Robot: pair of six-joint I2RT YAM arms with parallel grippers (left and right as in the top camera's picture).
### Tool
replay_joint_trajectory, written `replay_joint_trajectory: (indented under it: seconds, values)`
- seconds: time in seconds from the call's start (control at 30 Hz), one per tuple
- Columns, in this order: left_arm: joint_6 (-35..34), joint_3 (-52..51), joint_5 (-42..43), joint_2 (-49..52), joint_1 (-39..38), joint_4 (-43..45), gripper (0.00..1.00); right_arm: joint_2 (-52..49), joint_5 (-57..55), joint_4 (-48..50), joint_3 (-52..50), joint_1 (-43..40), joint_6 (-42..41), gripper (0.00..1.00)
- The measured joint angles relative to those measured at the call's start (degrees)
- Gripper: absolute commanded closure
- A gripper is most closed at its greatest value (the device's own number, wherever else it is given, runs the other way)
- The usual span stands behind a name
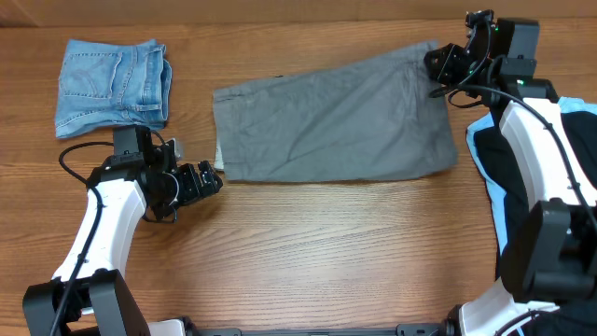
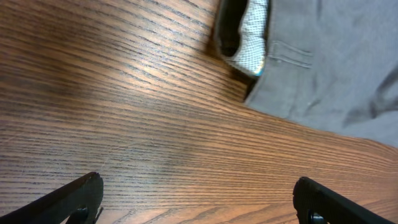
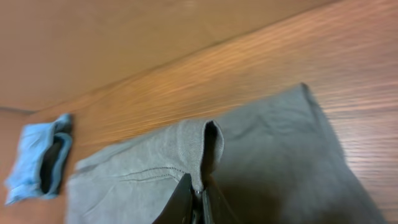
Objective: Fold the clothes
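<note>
The grey trousers point(image 1: 336, 117) lie folded across the middle of the table, with the waistband and whitish lining point(image 2: 252, 43) at their left end. My right gripper point(image 1: 438, 65) is at their far right corner and is shut on a pinched-up fold of the grey cloth point(image 3: 200, 198). Just off the waistband's near corner, my left gripper point(image 1: 213, 179) hangs open over bare wood, and its fingers point(image 2: 74, 196) are spread wide with nothing between them. Light-blue denim shorts point(image 1: 112, 82) lie folded at the far left.
Black and pale-blue garments point(image 1: 494, 159) are heaped at the right edge under my right arm. The denim shorts point(image 3: 37, 158) also show in the right wrist view, beyond the trousers point(image 3: 267, 155). Bare wooden table point(image 1: 326, 252) stretches along the front.
</note>
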State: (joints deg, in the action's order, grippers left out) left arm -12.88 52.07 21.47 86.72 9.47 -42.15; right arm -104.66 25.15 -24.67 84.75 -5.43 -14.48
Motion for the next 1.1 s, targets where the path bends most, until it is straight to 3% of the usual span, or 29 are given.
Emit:
replay_joint_trajectory:
  seconds: [0.13, 0.2, 0.27, 0.3, 0.37, 0.57, 0.8, 1.1]
  values:
    - [0.0, 0.0, 0.0, 0.0, 0.0, 0.1, 0.0, -4.1, -5.0, 2.2, 0.0, 0.0, -1.4, 0.91]
    - [0.0, 0.0, 0.0, 0.0, 0.0, 0.1, 0.0, -7.3, -7.9, 2.9, 0.0, 0.0, -2.7, 0.71]
    - [0.0, 0.0, 0.0, 0.0, 0.0, 0.0, 0.0, -10.0, -10.2, 3.2, 0.0, -0.1, -3.8, 0.64]
    - [0.0, 0.0, 0.0, 0.0, 0.0, 0.0, 0.0, -11.4, -11.1, 3.2, 0.0, -0.1, -4.5, 0.54]
    - [0.0, 0.0, 0.0, 0.0, 0.0, -0.2, 0.0, -13.2, -12.3, 3.0, 0.0, -0.2, -4.9, 0.59]
    - [0.2, 0.0, 0.0, 0.0, 0.0, -0.5, 0.0, -13.7, -13.5, 0.2, 0.0, -0.7, -6.3, 0.58]
    - [1.1, 0.0, 0.0, 0.0, 0.0, -0.5, 0.0, -12.9, -4.2, -2.6, 0.0, -2.3, -3.6, 0.53]
    - [1.1, 1.1, 0.0, 0.0, 0.0, -1.2, 0.0, -12.5, 1.5, -9.6, 0.0, -0.7, -2.0, 0.53]
